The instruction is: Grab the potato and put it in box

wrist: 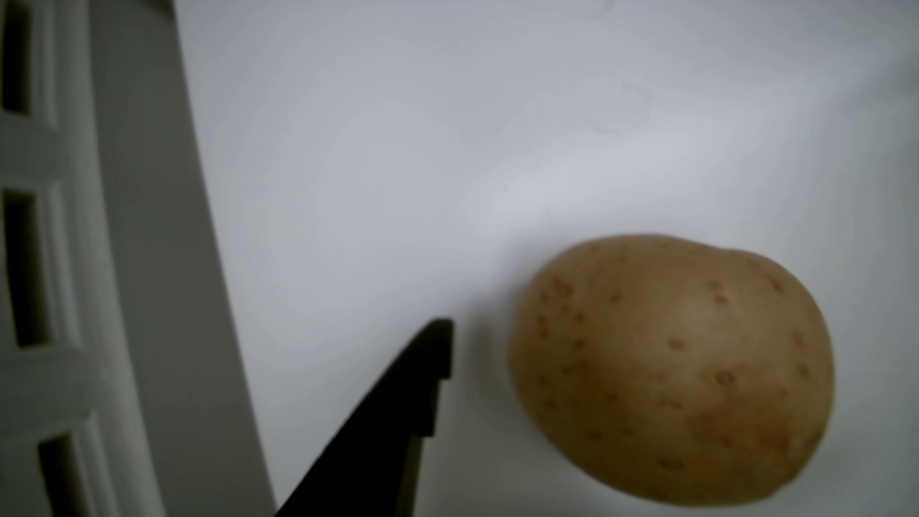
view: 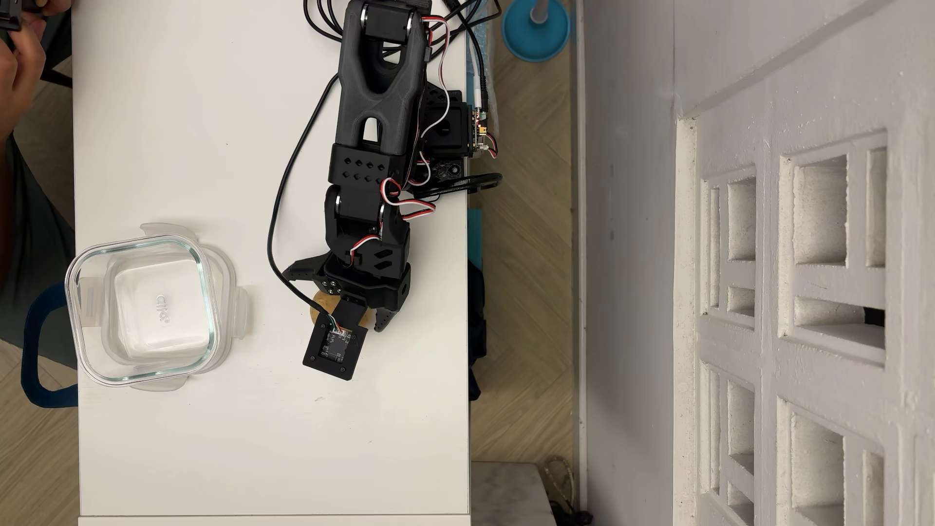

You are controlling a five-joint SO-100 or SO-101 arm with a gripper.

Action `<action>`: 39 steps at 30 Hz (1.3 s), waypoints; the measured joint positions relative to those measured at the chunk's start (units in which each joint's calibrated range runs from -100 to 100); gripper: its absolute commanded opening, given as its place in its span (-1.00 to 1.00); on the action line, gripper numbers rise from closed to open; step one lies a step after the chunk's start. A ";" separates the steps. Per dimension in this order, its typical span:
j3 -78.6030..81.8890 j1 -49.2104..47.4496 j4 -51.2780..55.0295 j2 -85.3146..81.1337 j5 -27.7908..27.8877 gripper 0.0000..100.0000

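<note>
The tan, speckled potato (wrist: pixel 671 370) lies on the white table. In the overhead view only slivers of the potato (view: pixel 323 305) show beneath the wrist camera mount. My gripper (view: pixel 356 323) hangs right over it and is open. In the wrist view one black finger (wrist: pixel 398 422) stands just left of the potato with a small gap between them; the other finger is out of frame. The box (view: pixel 152 334), a square clear glass container, sits empty at the table's left edge, well to the left of the gripper.
A translucent clip-lid (view: pixel 243 313) lies under the box. The table's right edge (view: pixel 468 354) runs close to the gripper, with the floor beyond. Cables (view: pixel 275 212) trail from the arm. A person's hand (view: pixel 20 66) is at the top left corner.
</note>
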 measured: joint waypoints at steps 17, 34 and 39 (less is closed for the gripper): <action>-4.60 -0.47 -7.36 15.28 0.44 0.08; -3.16 -0.47 -7.54 15.46 3.71 0.39; -3.16 -0.47 -7.54 15.46 3.96 0.39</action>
